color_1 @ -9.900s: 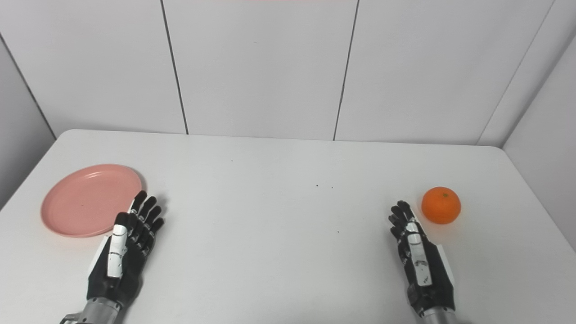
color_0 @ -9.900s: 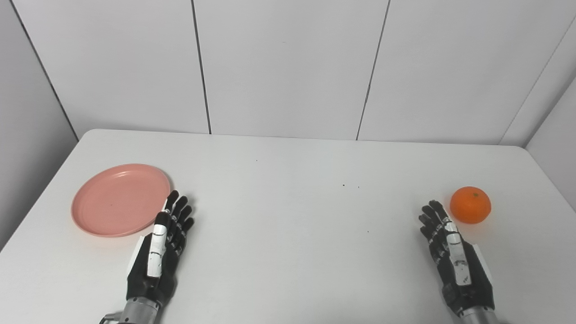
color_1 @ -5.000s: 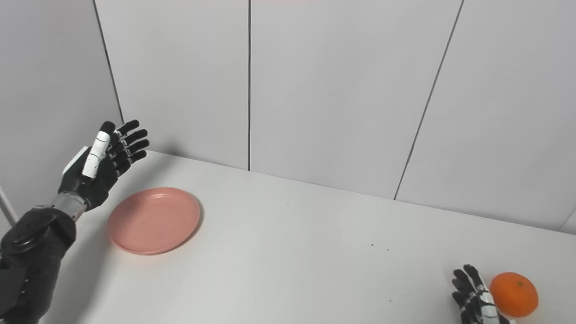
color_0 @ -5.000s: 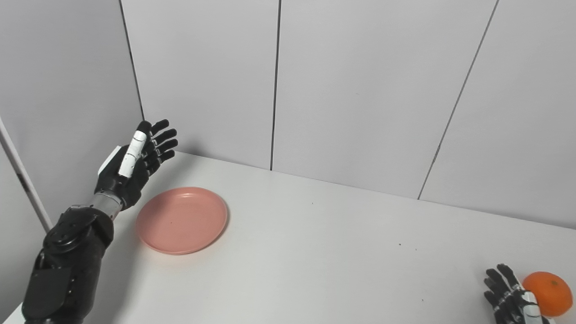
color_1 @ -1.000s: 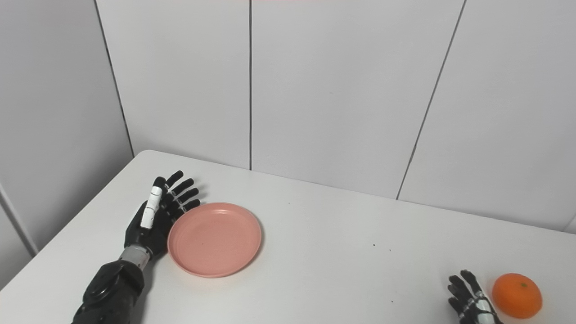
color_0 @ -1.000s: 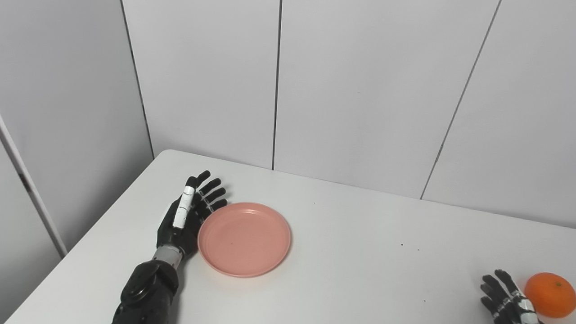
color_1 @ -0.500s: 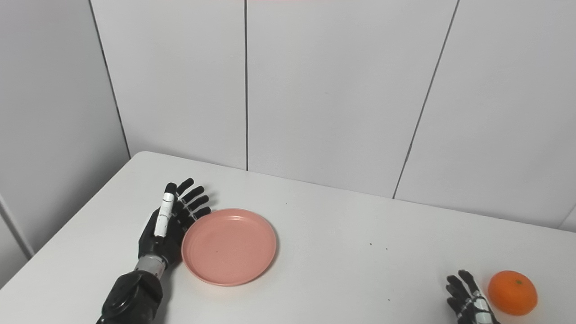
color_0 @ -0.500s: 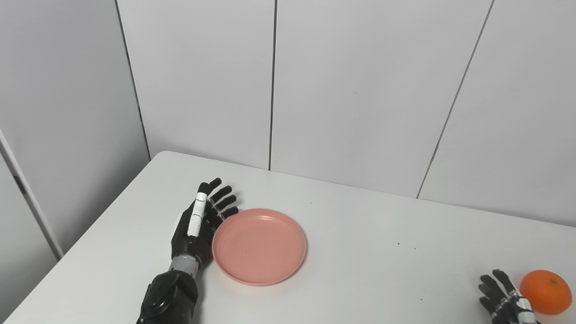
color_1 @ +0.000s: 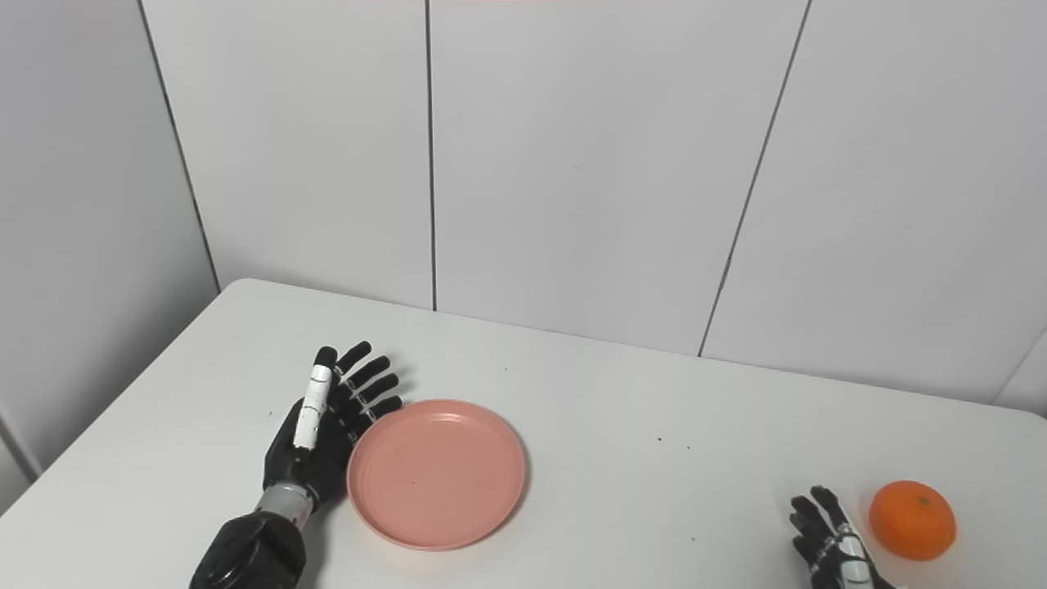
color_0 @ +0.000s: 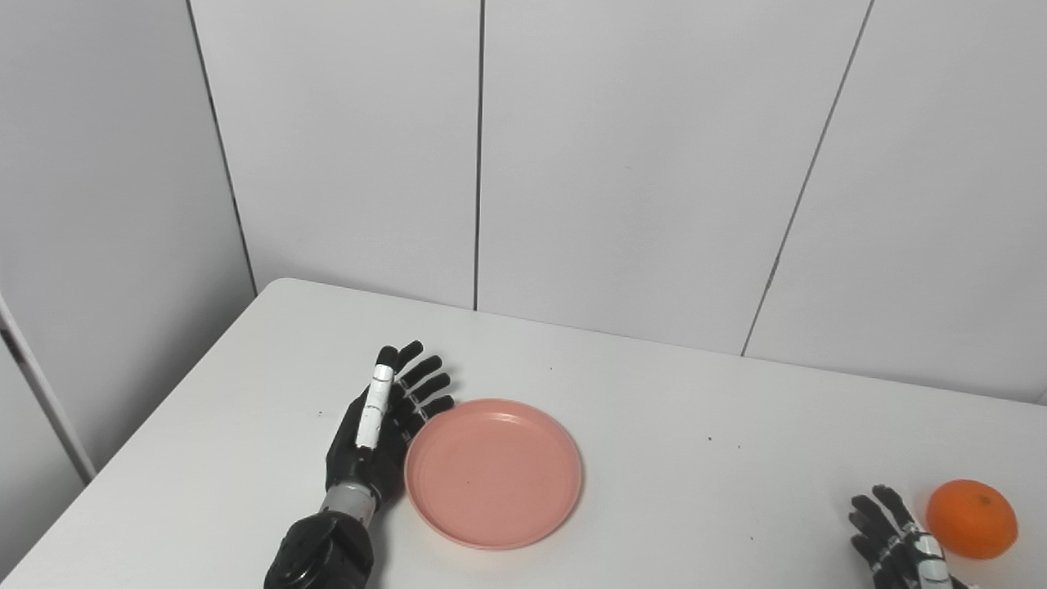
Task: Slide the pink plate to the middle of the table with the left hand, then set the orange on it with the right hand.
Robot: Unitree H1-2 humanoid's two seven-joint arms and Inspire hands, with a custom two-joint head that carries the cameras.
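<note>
The pink plate (color_0: 494,472) lies flat on the white table (color_0: 654,425), left of its middle. My left hand (color_0: 381,425) stands on edge with fingers straight and apart, its palm against the plate's left rim. It holds nothing. The orange (color_0: 971,519) sits near the table's right front. My right hand (color_0: 896,544) stands on edge just left of the orange, fingers spread, mostly cut off by the bottom edge of the picture.
Grey wall panels (color_0: 622,164) rise behind the table's far edge. The table's left edge (color_0: 155,417) runs diagonally beside a side wall. A few small dark specks (color_0: 710,439) dot the tabletop right of the plate.
My left hand has pushed the plate to the right across the table, staying against its left rim. The camera has turned a little. The right hand and the orange have stayed put.
</note>
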